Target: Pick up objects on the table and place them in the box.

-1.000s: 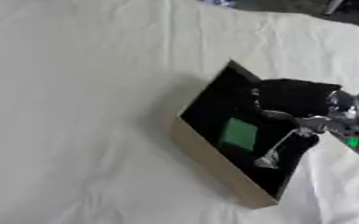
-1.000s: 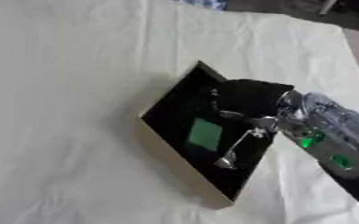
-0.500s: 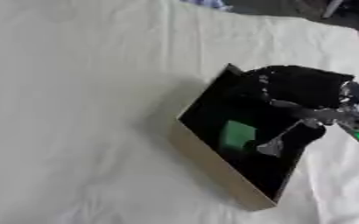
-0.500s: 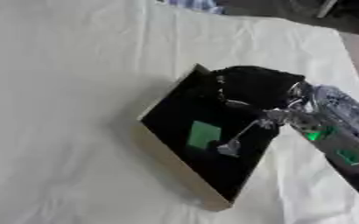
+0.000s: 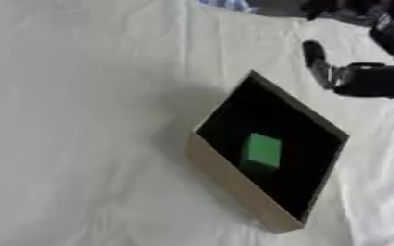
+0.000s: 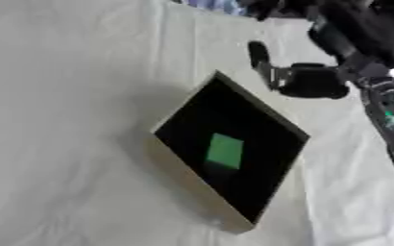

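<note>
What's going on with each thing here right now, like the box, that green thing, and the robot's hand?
Box: open-topped, resting on the white cloth, dark inside.
Green block: lying inside the box, nothing touching it.
Right hand: above the cloth beyond the box's far corner, holding nothing visible; finger pose unclear.
White cloth: spread flat, slightly wrinkled.

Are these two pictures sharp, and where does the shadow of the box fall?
Left eye view: soft all over, the right hand smeared dark, the green block with fuzzy edges. Right eye view: equally soft; the box throws a grey shadow on the white cloth at its left; no glare.
</note>
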Tool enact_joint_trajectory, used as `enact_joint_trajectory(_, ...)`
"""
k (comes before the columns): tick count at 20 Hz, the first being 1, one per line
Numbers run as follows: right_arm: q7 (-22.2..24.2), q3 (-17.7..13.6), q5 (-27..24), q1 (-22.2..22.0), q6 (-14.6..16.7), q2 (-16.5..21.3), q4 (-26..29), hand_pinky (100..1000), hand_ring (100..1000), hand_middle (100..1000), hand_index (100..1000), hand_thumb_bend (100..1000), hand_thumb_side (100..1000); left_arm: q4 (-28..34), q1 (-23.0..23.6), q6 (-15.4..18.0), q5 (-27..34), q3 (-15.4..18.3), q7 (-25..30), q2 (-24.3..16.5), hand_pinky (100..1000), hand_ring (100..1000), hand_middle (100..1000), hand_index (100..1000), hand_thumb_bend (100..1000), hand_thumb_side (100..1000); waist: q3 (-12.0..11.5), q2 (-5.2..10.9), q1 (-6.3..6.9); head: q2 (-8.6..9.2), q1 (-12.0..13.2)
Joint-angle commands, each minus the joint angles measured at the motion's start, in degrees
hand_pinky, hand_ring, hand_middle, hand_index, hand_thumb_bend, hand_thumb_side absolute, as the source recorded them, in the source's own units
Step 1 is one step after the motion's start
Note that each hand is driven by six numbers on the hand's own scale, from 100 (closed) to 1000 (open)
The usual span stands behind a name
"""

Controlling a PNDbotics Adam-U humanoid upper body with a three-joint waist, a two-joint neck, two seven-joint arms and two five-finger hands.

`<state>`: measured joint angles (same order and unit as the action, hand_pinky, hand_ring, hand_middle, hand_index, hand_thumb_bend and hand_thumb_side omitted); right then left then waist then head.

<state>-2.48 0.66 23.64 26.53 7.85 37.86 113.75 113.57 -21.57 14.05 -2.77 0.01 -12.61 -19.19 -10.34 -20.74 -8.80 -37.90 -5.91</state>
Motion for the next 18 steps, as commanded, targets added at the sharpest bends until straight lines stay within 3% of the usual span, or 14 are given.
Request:
enact_joint_trajectory(1,-8.9,-3.7,-4.0,-0.6,1.8,-1.4,0.8,694,755,633,793,100,593,1.0,-0.2,0.2,-0.4,0.8,-0.7,-0.7,569,638,634,747,100,630,0.4,0.76,0.82,0.77,0.6)
enact_joint_trajectory(2,-10.9,-4.3,-4.6,-1.2,2.8,-2.2,0.8,690,753,633,793,100,549,1.0,-0.3,0.3,-0.5,0.9,-0.8,-0.7,569,638,634,747,100,627,0.5,0.65,1.02,0.83,0.7)
enact_joint_trajectory(4,-13.8,-5.0,-5.6,-2.5,4.8,-3.5,0.8,684,749,680,813,100,571,1.0,-0.4,0.5,-0.6,1.0,-1.1,-0.8,569,638,635,747,100,624,0.7,0.44,1.41,0.94,1.0)
enact_joint_trajectory(9,-20.1,-5.6,-9.5,-5.3,9.1,-6.9,0.8,701,750,685,818,100,675,1.0,-0.6,1.0,-1.0,1.5,-2.1,-0.8,570,637,633,747,100,615,1.3,0.06,2.48,1.43,2.0)
enact_joint_trajectory(13,-23.1,-6.2,-12.2,-7.0,13.2,-9.4,0.8,691,746,694,806,100,723,1.0,-0.6,1.4,-1.1,1.9,-2.9,-0.9,570,636,633,747,100,612,1.7,-0.06,3.18,1.69,2.9)
enact_joint_trajectory(18,-24.9,-6.6,-14.8,-8.7,15.6,-12.2,0.8,667,731,685,802,100,761,1.0,-0.7,1.6,-1.3,2.0,-3.5,-0.9,570,636,631,747,100,607,2.1,-0.07,3.52,1.82,3.2)
